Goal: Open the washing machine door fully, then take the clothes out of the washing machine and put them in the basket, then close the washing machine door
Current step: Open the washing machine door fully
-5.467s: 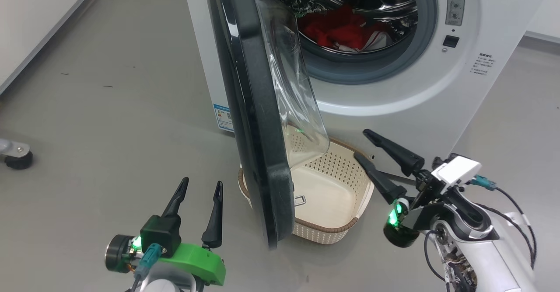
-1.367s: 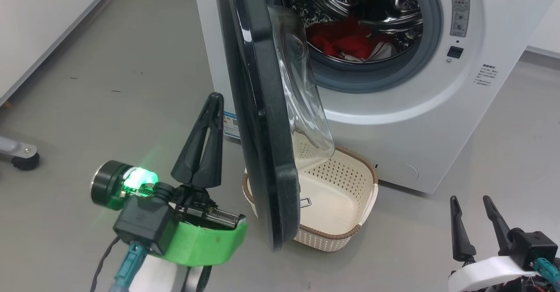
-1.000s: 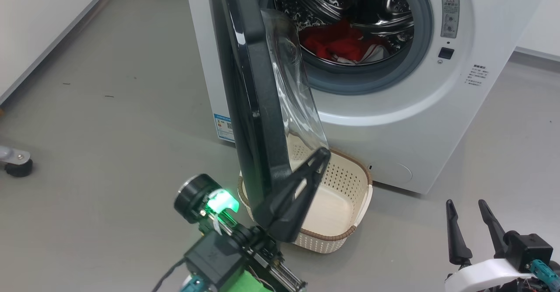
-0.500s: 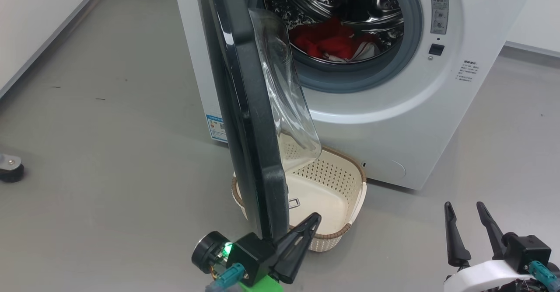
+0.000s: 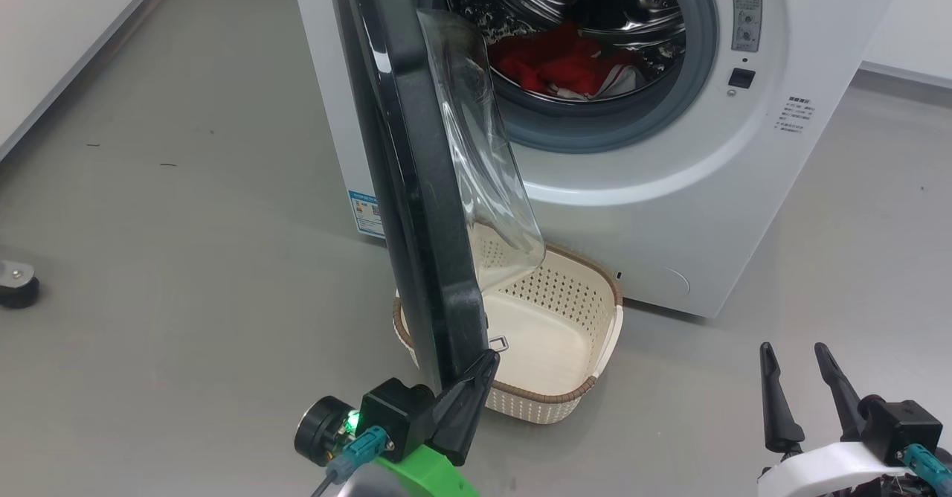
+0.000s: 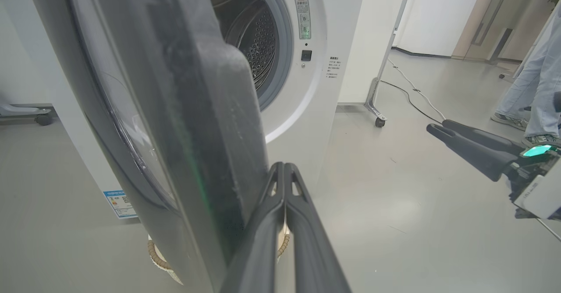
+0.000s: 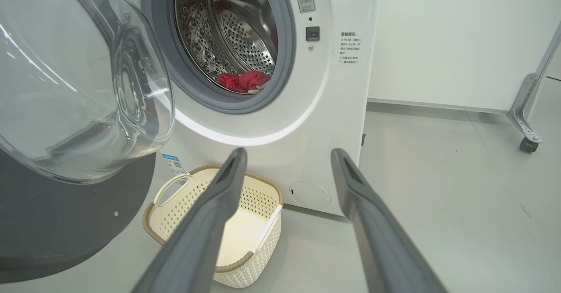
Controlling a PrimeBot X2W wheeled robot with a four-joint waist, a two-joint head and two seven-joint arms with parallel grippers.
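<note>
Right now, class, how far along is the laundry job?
Done: the door stands partly open. In hand: the shut left tool is at its lower edge, seemingly to push it wider. Left: clothes lie in the washer, the basket is empty, door needs closing.

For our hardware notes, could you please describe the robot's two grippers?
The left gripper has two long, tapered dark fingers on a black block, a green plastic mount, a round black cap lit green, and a teal cable connector. The right gripper has the same dark fingers and black block with a teal connector, but a white mount.
</note>
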